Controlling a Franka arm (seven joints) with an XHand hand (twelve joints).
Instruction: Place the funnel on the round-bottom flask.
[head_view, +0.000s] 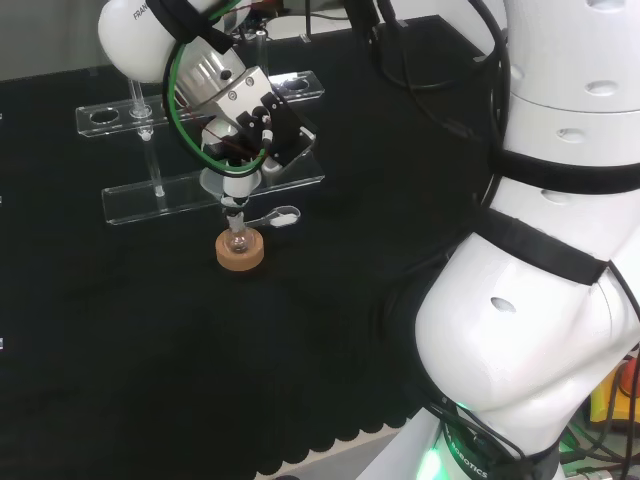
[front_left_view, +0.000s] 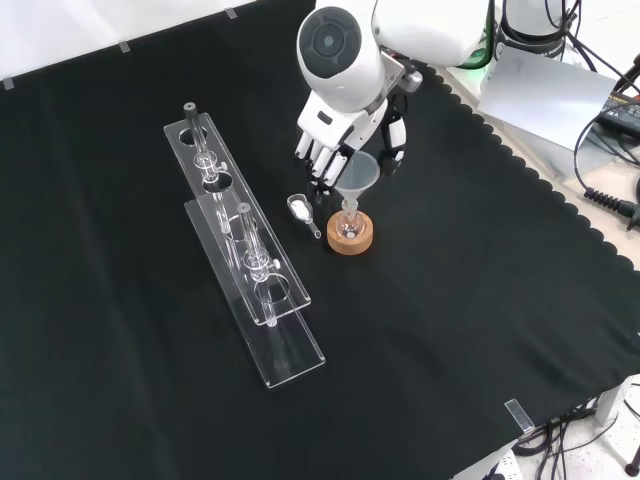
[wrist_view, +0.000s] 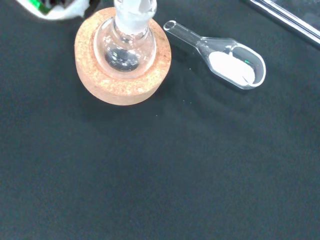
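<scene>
Head view: we see the robot hand (head_view: 250, 125) over the funnel (head_view: 232, 185), whose stem sits in the round-bottom flask (head_view: 238, 241) on its cork ring (head_view: 240, 252).

Front view: fingers (front_left_view: 322, 150) hang just behind the funnel; whether they pinch it, we cannot tell.

Wrist view: a glass scoop (wrist_view: 225, 56) lies beside the cork ring.

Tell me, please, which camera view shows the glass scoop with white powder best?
The wrist view: the scoop lies close and large beside the cork ring, powder plainly visible. The front view shows it small, left of the ring; the head view shows it small too.
</scene>
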